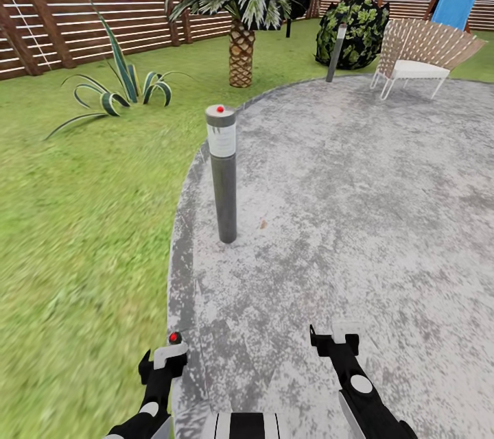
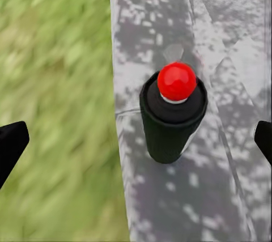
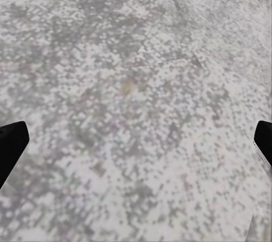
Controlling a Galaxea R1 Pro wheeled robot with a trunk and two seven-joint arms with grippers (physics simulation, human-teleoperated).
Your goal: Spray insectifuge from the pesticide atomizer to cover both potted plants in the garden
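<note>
Standing upright on the round stone patio (image 1: 357,219), right at its left edge where the stone met the lawn (image 1: 82,233), the pesticide atomizer (image 2: 171,118) lay directly under the left gripper (image 1: 163,359), which hung released with its two dark fingertips (image 2: 11,143) spread wide on either side of the bottle and touching nothing. The left wrist view looked almost straight down the bottle's long axis, so the atomizer appeared end-on: a short dark green-black cylinder capped by a glossy red ball with a thin pale ring under it. In the head view only that red cap stood out clearly, just beyond the left gripper. The right gripper (image 1: 334,341) was likewise released and empty, above bare stone well to the right, so the left arm was plainly the nearer one. Judging from this, the coming grasp would call for lowering the left gripper along the upright axis until the fingers bracketed the bottle's body below the cap. A tall grey bollard lamp (image 1: 223,175) stood further along the same patio edge.
</note>
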